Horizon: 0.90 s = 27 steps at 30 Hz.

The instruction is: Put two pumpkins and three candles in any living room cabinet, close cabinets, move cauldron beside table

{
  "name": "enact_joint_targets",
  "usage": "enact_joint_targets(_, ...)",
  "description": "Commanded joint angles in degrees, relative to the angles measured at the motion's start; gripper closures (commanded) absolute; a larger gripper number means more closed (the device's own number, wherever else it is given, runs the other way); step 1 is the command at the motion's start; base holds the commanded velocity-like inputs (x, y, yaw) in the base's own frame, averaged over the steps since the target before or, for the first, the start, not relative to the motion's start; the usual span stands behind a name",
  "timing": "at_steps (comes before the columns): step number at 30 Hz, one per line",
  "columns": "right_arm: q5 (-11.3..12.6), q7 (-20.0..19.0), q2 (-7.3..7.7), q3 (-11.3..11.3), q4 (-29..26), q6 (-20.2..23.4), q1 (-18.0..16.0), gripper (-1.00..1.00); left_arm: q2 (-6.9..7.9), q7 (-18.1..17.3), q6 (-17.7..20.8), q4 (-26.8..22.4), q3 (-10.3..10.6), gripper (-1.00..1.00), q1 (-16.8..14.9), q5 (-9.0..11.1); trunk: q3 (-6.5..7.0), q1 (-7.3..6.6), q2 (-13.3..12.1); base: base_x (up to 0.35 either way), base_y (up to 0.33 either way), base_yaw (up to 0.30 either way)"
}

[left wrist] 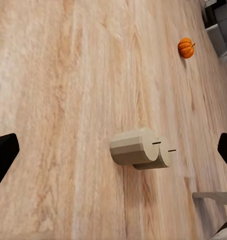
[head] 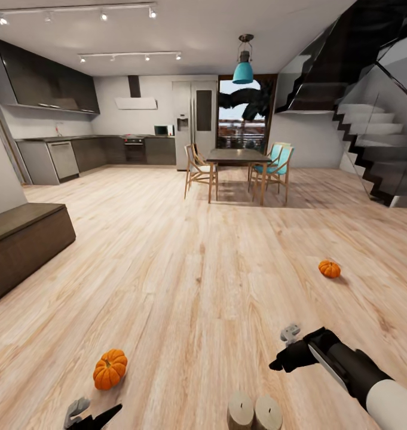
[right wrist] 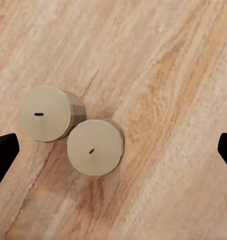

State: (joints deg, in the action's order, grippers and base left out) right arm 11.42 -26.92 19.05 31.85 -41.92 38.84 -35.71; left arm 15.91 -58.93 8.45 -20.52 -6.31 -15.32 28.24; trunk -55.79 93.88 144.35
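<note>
1. Candles: I see two, upright on the floor, touching each other, under my right claw. This claw is open and holds nothing. If I close on one, I think a finger can knock over the other, and it may roll away.
2. Left claw is open too, low beside the near pumpkin. The second pumpkin lies well apart, to the right.
3. The dark cabinet stands at the left wall, closed as far as I can tell. The floor between is bare. The dining counter with chairs is far ahead.
</note>
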Motion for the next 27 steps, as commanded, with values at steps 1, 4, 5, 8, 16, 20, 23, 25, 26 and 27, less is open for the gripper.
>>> enact_joint_targets(1,0.5,0.4,-0.30,0.4,0.2,-0.6,-0.1,-1.00,0.08,-0.2,2.0,-1.4,-0.1,-1.00,-0.1,0.2,-0.06,-0.01,0.0,0.000,0.000,0.000)
enact_joint_targets(4,0.5,0.5,-0.60,0.6,0.6,-1.8,-0.1,-1.00,0.14,-0.3,3.7,-3.4,-0.2,-1.00,-0.1,0.2,-0.72,0.06,0.1,0.000,0.000,0.000)
enact_joint_targets(5,0.5,0.6,-0.76,0.7,1.2,-2.1,-0.1,-1.00,0.16,-0.3,4.2,-4.3,-0.3,-1.00,-0.1,0.4,-0.95,0.09,0.1,0.000,0.000,0.000)
enact_joint_targets(8,0.3,0.7,-1.22,0.8,2.2,-2.4,-0.1,-1.00,0.49,-0.3,5.3,-6.2,-0.3,-1.00,-0.2,2.2,-1.61,0.17,0.1,0.000,0.000,0.000)
enact_joint_targets(16,-2.1,0.7,-1.86,0.7,2.9,-2.5,-0.1,-1.00,4.56,-0.1,14.7,-16.3,-1.6,-1.00,-0.3,8.4,-2.94,0.32,0.2,0.000,0.000,0.000)
enact_joint_targets(20,-2.2,0.7,-1.91,0.7,3.0,-2.5,-0.1,-1.00,4.71,-0.4,15.3,-17.8,-2.4,-1.00,-0.3,10.5,-2.94,0.32,0.2,0.000,0.000,0.000)
enact_joint_targets(23,-2.2,0.7,-1.91,0.7,3.0,-2.5,-0.1,-1.00,4.68,-2.2,15.3,-18.0,-2.4,-1.00,-0.3,10.7,-2.94,0.32,0.2,0.000,0.000,0.000)
enact_joint_targets(25,-2.2,0.7,-1.91,0.7,3.0,-2.5,-0.1,-1.00,4.66,-7.5,15.3,-18.2,-2.3,-1.00,-0.3,10.2,-3.16,0.35,0.2,0.000,0.000,0.000)
enact_joint_targets(26,-2.2,0.7,-1.91,0.7,3.0,-2.5,-0.1,-1.00,4.72,-10.2,15.3,-18.6,-2.0,-1.00,-0.3,10.0,-3.38,0.37,0.2,0.000,0.000,0.000)
enact_joint_targets(27,-2.2,0.8,-1.91,0.7,3.0,-2.5,-0.1,-1.00,4.83,-11.0,15.3,-18.8,-1.9,-1.00,-0.3,9.9,-3.60,0.40,0.2,0.000,0.000,0.000)
